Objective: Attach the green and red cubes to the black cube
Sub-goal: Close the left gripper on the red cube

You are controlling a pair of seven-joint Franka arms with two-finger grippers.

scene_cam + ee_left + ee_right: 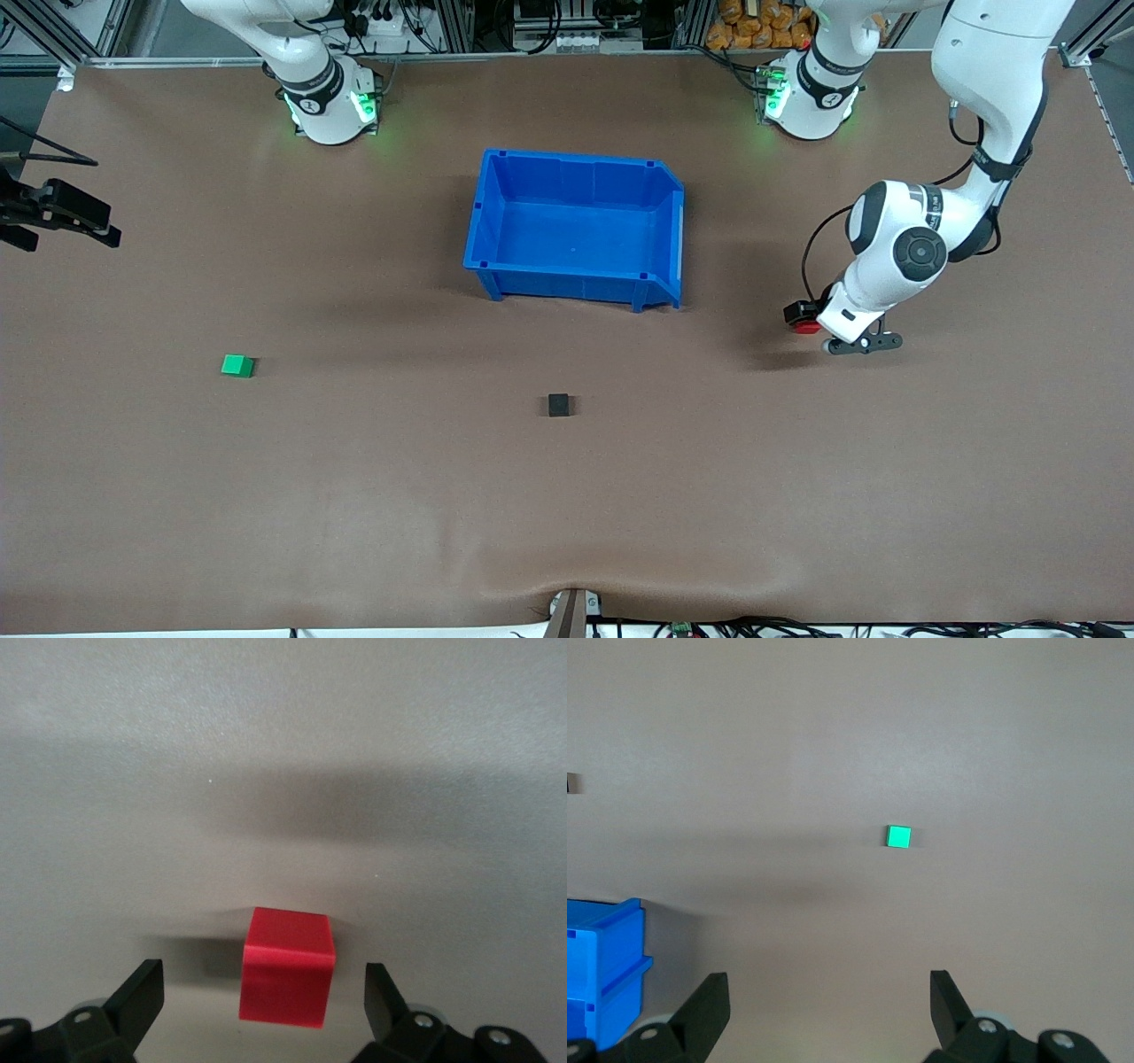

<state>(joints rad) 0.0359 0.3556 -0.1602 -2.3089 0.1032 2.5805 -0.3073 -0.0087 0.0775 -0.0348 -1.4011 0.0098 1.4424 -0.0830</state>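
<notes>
A: Left gripper has its jaws wide, straddling the red cube on the desk, toward the left arm's end.

B: I'd centre it, drop lower, then close squarely. That arm bends down steeply.

A: Right gripper waits high, jaws wide. Green cube and black cube lie nearer the camera than the bin.

We see two glossy white arms with black joint bands and round dark caps, green lights glowing at their bases, a black cable looping along one, and black fingers with silver screws.
</notes>
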